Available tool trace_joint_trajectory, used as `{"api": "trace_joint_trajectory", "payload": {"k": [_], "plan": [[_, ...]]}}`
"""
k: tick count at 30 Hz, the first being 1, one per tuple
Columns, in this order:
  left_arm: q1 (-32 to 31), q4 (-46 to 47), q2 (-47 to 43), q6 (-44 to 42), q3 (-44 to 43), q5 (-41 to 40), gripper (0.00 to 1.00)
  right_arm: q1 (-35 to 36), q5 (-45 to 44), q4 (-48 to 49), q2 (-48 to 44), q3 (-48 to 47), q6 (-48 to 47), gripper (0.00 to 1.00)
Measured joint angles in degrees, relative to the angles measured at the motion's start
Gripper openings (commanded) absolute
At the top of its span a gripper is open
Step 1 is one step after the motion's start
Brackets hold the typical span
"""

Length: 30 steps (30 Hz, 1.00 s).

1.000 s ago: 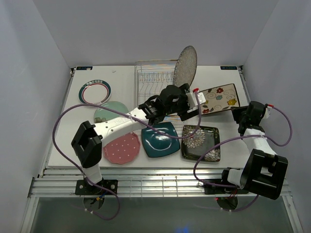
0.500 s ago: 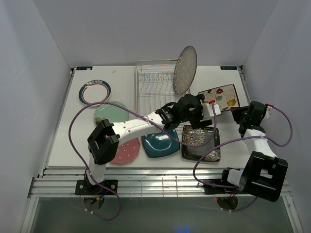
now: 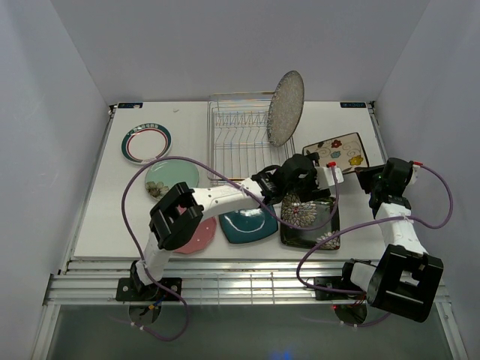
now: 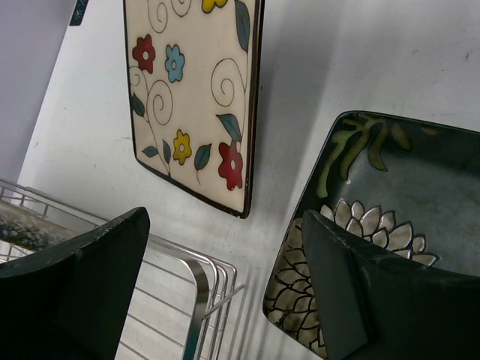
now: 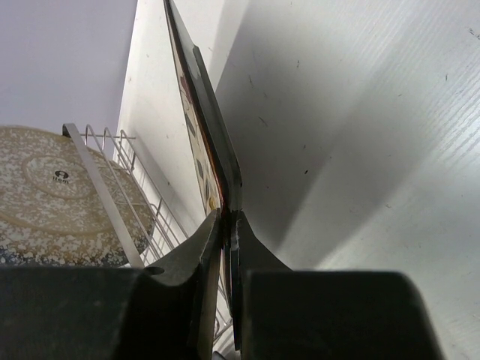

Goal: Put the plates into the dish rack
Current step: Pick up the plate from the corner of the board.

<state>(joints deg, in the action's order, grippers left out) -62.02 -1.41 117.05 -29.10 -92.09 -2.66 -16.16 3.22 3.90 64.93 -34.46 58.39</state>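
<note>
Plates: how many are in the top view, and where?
7. Speckled grey plate standing in the dish rack; white teal-rimmed plate far left; mint plate nearer; pink plate, teal plate, black floral plate along the near row; cream floral plate right of the rack. None seems hidden.

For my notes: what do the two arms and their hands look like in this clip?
Left arm and right arm: white links between bulky black joint housings, a purple cable looping along each, a small red mark near each wrist. Left hand and right hand: plain matte black fingers.
</note>
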Motion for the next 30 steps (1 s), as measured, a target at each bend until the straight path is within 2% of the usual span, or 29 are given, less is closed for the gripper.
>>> {"api": "trace_joint_trajectory", "payload": {"k": [9,14,19,24,30], "plan": [[-1.6,1.4,6.3,-1.0,-3.0,-3.1,0.87,0.0,0.0,-1.2,-1.0,0.0,0.0,0.08],[-2.8,2.4,9.9,-2.0,-6.4,-4.5,0.75,0.0,0.0,-2.0,-1.9,0.0,-0.2,0.08],[-3.1,2.6,13.1,-2.7,-10.4,-5.2,0.74,0.0,-0.1,-3.2,-2.9,0.0,-0.4,0.08],[-3.1,2.7,16.3,-3.8,-15.1,-6.3,0.68,0.0,-0.1,-3.9,-3.3,0.0,-0.4,0.08],[-3.1,2.7,18.1,-4.5,-16.7,-7.7,0.64,0.0,-0.1,-3.9,-3.4,0.0,-0.5,0.08]]}}
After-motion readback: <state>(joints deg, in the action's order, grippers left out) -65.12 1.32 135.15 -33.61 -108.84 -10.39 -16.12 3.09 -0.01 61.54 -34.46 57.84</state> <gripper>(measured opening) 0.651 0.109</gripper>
